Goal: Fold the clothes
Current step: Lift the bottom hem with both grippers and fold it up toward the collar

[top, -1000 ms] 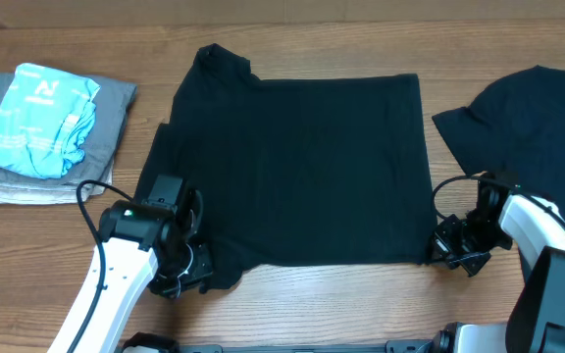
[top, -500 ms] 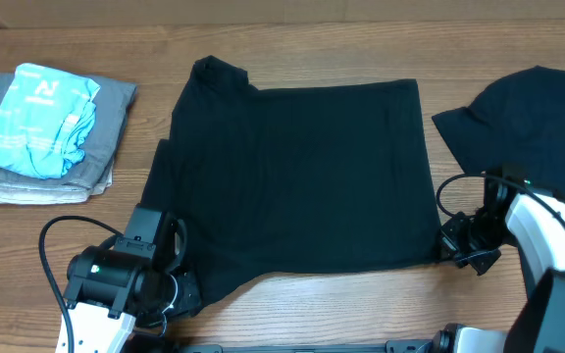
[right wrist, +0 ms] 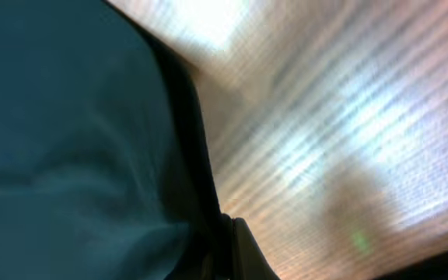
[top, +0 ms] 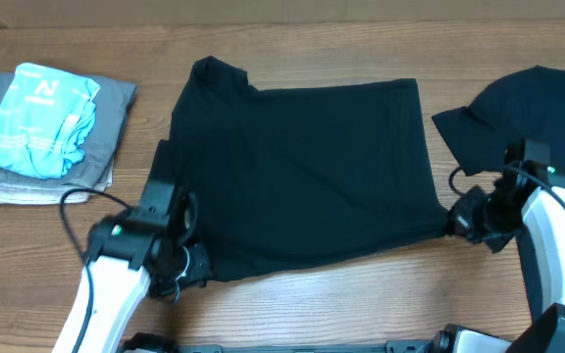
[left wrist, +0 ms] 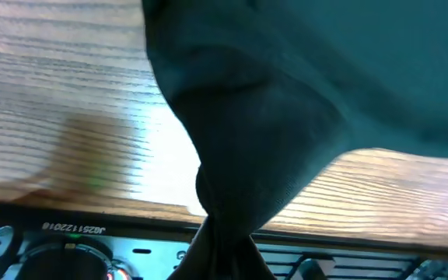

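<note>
A black T-shirt (top: 302, 167) lies spread on the wooden table, partly folded into a rough rectangle. My left gripper (top: 186, 267) is shut on its near left corner; in the left wrist view the black fabric (left wrist: 247, 163) hangs gathered into the jaws above the table. My right gripper (top: 456, 225) is shut on its near right corner; the right wrist view shows the shirt's hem (right wrist: 185, 132) running into the finger. A second black T-shirt (top: 528, 118) with a white neck label lies at the far right.
A stack of folded clothes (top: 47, 123), grey with a light blue one on top, sits at the far left. Bare wooden table (top: 361, 294) runs along the near edge. A cable loops beside each arm.
The right gripper has lifted and pulled the shirt's near edge away from the table front; the near hem now sits higher and slants. The left arm moved back up to the right.
</note>
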Tool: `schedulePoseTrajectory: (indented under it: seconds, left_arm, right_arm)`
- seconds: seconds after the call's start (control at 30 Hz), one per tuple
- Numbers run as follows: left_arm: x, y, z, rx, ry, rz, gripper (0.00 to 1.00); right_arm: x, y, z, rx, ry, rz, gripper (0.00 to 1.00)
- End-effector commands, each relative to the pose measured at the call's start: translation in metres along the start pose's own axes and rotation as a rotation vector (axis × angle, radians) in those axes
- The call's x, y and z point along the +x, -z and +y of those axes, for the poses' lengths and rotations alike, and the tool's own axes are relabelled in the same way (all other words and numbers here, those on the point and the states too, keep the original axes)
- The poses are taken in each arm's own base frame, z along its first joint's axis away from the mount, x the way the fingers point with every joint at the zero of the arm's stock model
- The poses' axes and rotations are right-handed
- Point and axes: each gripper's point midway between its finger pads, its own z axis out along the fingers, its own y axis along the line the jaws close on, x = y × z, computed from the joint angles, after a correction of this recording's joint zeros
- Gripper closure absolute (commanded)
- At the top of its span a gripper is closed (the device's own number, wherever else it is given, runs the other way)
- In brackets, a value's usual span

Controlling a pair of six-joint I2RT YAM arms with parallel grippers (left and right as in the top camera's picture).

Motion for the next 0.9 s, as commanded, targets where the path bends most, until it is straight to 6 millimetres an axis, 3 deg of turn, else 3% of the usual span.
schedulePoseTrajectory:
  seconds: [0.0, 0.2, 0.33, 0.43, 0.63, 0.87]
  left_arm:
    - [-0.027, 0.007, -0.010, -0.031, -0.011, -0.022, 0.96]
    - [-0.061, 0.019, -0.033, -0.034, -0.042, -0.030, 0.96]
    - [-0.073, 0.036, -0.045, -0.023, -0.045, -0.047, 0.96]
    - [-0.065, 0.043, -0.041, -0.039, -0.042, -0.027, 0.96]
    - [-0.040, 0.048, -0.006, -0.202, -0.023, 0.056, 0.96]
    - [-0.018, 0.068, 0.005, -0.199, -0.021, 0.038, 0.96]
  right_arm:
    - [-0.014, 0.005, 0.008, -0.003, 0.022, -0.037, 0.96]
    - [-0.026, -0.010, 0.013, -0.002, 0.021, -0.028, 0.96]
    - [-0.022, -0.012, 0.011, 0.024, 0.016, 0.012, 0.96]
    - [-0.019, -0.010, 0.010, 0.033, 0.016, 0.021, 0.96]
    - [-0.006, -0.008, 0.002, 0.067, 0.010, 0.076, 0.96]
    - [0.006, -0.006, -0.006, 0.098, 0.014, 0.127, 0.96]
